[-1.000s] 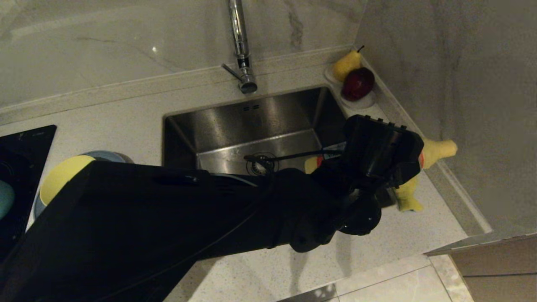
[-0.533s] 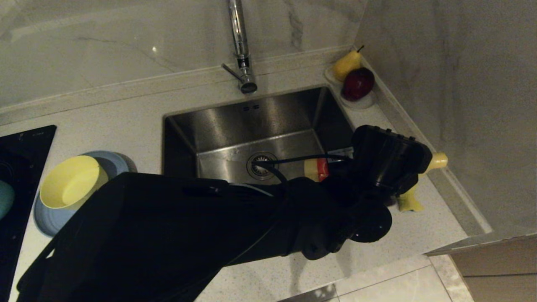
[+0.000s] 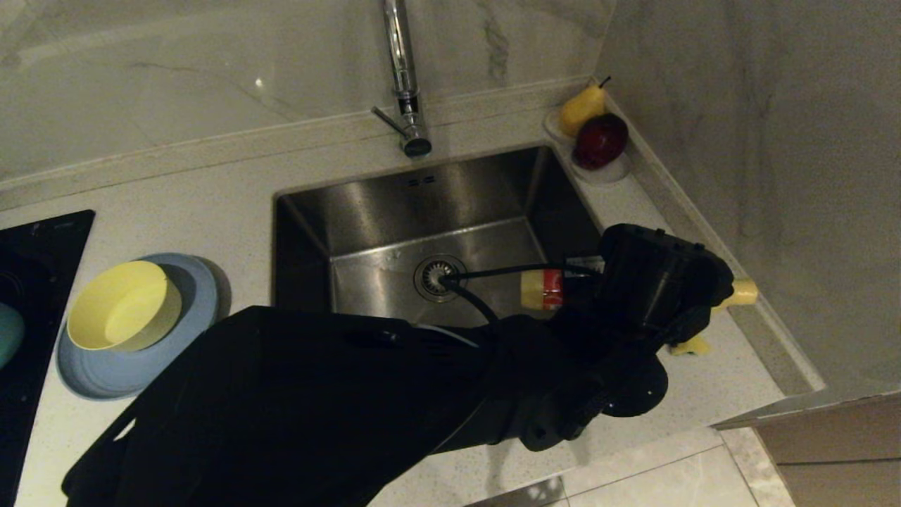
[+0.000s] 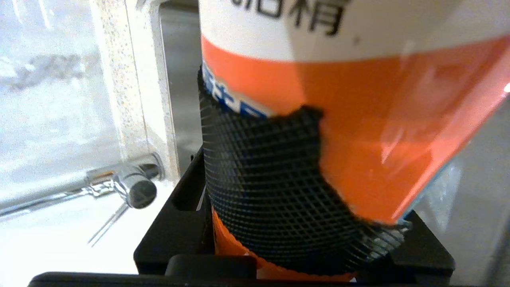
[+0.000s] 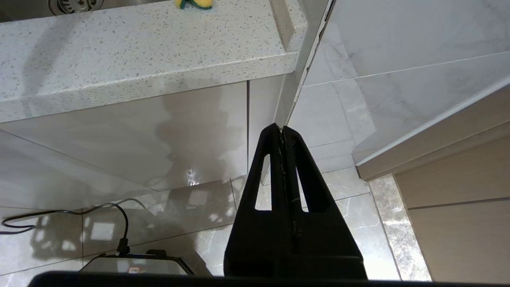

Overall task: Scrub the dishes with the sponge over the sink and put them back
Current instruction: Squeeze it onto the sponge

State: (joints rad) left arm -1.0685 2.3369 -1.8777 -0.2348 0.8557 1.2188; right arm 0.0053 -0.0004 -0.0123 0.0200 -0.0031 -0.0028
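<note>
My left end effector [image 3: 637, 296] sat at about four o'clock in the head view, over the right rim of the sink [image 3: 422, 204], clamped around a yellow detergent bottle [image 3: 542, 289] lying roughly level, one end reaching over the basin. In the wrist view that bottle [image 4: 358, 119] filled the picture: white body, orange band, a black mesh sleeve [image 4: 263, 191] round it, and dark printed characters cut off at the edge, so I couldn't read them or any brand.

Just past the end effector, at four o'clock, I saw a scrap of the sponge [image 3: 690, 346] on the counter [image 3: 232, 204], mostly hidden by the wrist; the right wrist view showed it [image 5: 194, 3] near the counter's edge. I judged it light, soft and squashy, best pinched across its middle, firmly enough not to slip when wet.

Further out at nine o'clock, the pale-yellow bowl [image 3: 120, 304] sat in the light-blue plate [image 3: 190, 282], and the teal bowl [image 3: 8, 334] peeked in at the far left. Those looked rigid and smooth, likely slick, so I'd take them by the rim.

My right end effector [image 5: 282, 133] hung above counter level, fingers pressed together, holding nothing.
</note>
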